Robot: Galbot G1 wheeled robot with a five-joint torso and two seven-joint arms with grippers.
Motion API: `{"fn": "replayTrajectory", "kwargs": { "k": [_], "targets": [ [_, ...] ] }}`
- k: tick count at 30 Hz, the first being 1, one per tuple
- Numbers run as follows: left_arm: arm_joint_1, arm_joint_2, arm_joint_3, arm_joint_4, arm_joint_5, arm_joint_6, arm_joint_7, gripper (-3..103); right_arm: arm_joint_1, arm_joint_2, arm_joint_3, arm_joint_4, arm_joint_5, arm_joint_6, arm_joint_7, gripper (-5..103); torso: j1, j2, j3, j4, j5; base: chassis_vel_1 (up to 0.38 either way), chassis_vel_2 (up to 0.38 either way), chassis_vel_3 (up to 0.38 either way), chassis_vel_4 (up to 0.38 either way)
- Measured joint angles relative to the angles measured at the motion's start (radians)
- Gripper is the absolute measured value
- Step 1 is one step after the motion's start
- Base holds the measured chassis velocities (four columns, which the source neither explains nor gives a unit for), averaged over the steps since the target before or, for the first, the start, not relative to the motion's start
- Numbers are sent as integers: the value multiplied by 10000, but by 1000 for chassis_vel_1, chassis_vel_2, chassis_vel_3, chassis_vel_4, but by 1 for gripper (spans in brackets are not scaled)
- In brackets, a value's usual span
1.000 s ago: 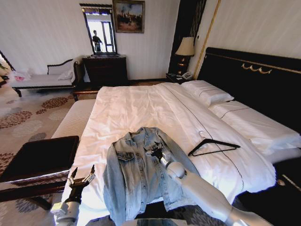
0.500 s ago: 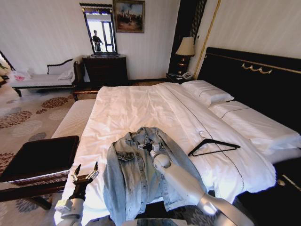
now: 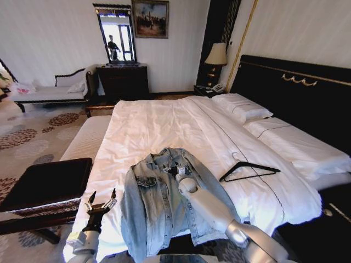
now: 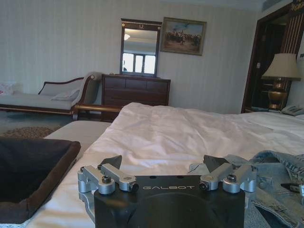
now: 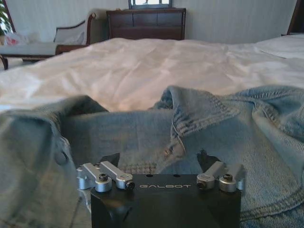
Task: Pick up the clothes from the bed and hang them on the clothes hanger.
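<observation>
Right gripper (image 3: 176, 170) spread, low over the denim jacket (image 3: 159, 203), collar just ahead. Hanger (image 3: 248, 170) off to its right. Left gripper (image 3: 100, 204) spread, beside the bed (image 3: 164, 123) edge.

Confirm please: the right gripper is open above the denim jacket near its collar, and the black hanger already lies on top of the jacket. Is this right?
Not quite. The clothes hanger lies on the white bed beside the denim jacket, apart from it, not on top, as the head view shows. The rest holds: the right gripper is open over the jacket near its collar.
</observation>
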Motion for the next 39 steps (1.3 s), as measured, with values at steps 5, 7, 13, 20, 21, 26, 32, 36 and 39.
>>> {"fn": "replayTrajectory", "kwargs": {
  "k": [5,7,13,20,21,26,32,36,39],
  "targets": [
    [63,0,-84,-49,-38,1,-2,98,119,165,53,-465,-88,71,123,71,0,0,0,0,0,0,0,0,0],
    [66,2,-94,-62,-42,1,-2,98,144,167,59,-498,-78,82,131,65,0,0,0,-1,0,0,0,0,0],
    [56,-8,-75,-78,-51,1,-8,98,153,113,59,-319,12,125,158,44,0,0,0,-2,-1,0,0,0,0],
    [32,-54,13,-78,-17,8,-27,98,104,54,56,-74,93,142,199,16,0,1,0,-1,0,0,0,0,0],
    [32,-54,13,-78,-17,8,-27,98,104,54,56,-74,93,142,199,16,0,1,0,-1,0,0,0,0,0],
    [46,-68,-18,-104,-27,13,-36,98,87,-44,53,142,197,137,235,3,0,0,0,-2,0,0,0,0,0],
    [129,-116,-73,-161,-35,13,-36,98,185,-270,120,771,614,-7,301,0,0,2,0,-1,1,0,0,0,0],
    [164,-159,-79,-218,-35,11,-35,98,471,-516,220,1188,1207,-241,326,0,-1,2,0,-1,1,0,0,0,0],
    [181,-191,-82,-286,-30,11,-34,98,863,-634,508,1137,1553,-413,258,0,-1,2,0,-2,1,0,0,0,0]
  ]
}}
